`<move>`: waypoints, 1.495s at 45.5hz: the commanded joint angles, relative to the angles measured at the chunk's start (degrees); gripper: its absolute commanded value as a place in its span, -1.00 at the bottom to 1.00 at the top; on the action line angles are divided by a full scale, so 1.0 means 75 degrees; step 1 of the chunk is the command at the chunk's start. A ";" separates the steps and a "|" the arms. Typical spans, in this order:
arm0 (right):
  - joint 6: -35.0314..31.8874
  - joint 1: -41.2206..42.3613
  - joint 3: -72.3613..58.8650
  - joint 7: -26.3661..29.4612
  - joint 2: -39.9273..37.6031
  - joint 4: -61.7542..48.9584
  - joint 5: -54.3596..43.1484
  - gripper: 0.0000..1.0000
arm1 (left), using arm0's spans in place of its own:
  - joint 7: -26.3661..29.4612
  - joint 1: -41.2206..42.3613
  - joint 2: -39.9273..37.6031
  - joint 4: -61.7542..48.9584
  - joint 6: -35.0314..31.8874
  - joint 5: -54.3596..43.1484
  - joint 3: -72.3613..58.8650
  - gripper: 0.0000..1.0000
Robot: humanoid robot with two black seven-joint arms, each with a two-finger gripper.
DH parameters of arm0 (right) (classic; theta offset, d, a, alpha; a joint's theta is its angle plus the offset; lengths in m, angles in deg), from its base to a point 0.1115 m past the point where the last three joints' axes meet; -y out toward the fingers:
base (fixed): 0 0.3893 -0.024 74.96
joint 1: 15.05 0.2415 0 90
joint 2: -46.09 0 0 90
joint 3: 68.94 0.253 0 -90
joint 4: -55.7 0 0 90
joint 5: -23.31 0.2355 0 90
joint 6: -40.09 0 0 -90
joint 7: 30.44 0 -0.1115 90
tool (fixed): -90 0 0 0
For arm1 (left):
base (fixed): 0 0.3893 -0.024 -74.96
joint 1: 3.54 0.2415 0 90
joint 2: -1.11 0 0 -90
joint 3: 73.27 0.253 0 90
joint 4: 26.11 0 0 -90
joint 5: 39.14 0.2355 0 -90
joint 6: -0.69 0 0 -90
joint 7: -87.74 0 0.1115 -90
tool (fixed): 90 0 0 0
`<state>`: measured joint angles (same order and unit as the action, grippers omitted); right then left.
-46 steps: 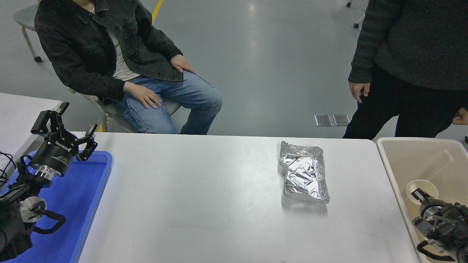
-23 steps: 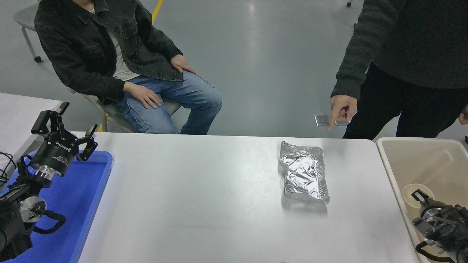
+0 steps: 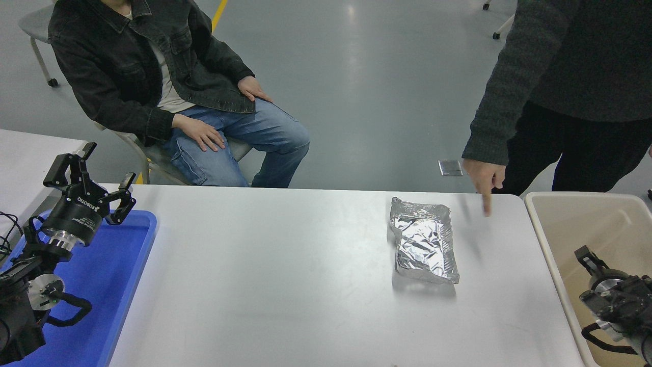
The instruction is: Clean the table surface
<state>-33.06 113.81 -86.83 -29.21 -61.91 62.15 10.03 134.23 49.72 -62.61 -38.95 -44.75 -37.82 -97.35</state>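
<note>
The white table surface [image 3: 280, 265] spans the view. A crumpled silver foil packet [image 3: 425, 244] lies on it at the right of centre. My right gripper [image 3: 591, 262] is low at the right edge, inside a beige bin [image 3: 541, 224], well to the right of the packet; its fingers are too hidden to read. My left gripper [image 3: 94, 178] is parked open and empty above the blue tray [image 3: 122, 265] at the lower left.
A standing person's hand [image 3: 484, 186] points a finger down at the table's far right edge, just right of the foil packet. Another person sits on a chair behind the far left side. A smaller white table [image 3: 25, 153] shows at the left edge.
The standing person's hand has come down from their side, its finger now pointing at the table by the packet. The pale cup seen in the bin no longer shows. My right gripper rose slightly.
</note>
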 commanded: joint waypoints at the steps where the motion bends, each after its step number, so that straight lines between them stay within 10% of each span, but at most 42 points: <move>1: -0.0066 0.0197 0.0509 -0.0023 -0.0296 0.0346 0.0002 1.00 | 0.0000 0.0000 0.0000 -0.0011 0.0000 0.0000 -0.0001 1.00; 33: -0.0043 0.0514 0.4786 -0.0210 -0.3144 0.6252 -0.0010 1.00 | 0.0000 0.0000 0.0000 0.0001 0.0000 0.0000 -0.0001 1.00; 68: -0.0055 -0.0834 0.7881 -0.2027 -0.0613 0.7027 -0.0819 1.00 | 0.0000 0.0000 0.0000 -0.0011 0.0000 0.0000 -0.0001 1.00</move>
<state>-33.46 109.50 -30.96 -40.80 -71.94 114.09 6.69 134.23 49.72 -62.61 -38.95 -44.75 -37.82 -97.32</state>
